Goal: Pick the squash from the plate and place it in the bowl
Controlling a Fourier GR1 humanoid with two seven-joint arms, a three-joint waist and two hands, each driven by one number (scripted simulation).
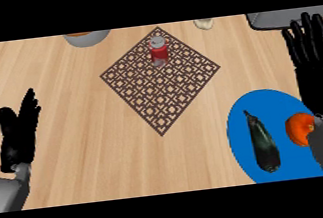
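Both hands are seen with fingers straight and nothing held. The right hand [314, 66] is raised at the view's right edge, fingers spread and pointing away from the robot, above the far right side of the plate [240, 122]; whether it touches anything cannot be told. The left hand [17, 130] is shown near the left edge over the bare counter [66, 91], fingers together and pointing up.

The blue plate is placed at the lower right. On it a dark, elongated squash [263, 142] is laid lengthwise, its thin stem end pointing away from the robot. Just beside it, to the right, an orange round fruit [299, 129] is partly hidden by the right forearm.

A brown lattice mat [161, 83] is set as a diamond in the middle of the counter. A small red bottle [159, 51] with a pale cap is stood upright near its far corner.

At the top edge, part of a bowl [86, 37] is seen on the left, well apart from the plate. A pale small object [203, 23] and a grey object [277, 17] are cut off by that edge further right.
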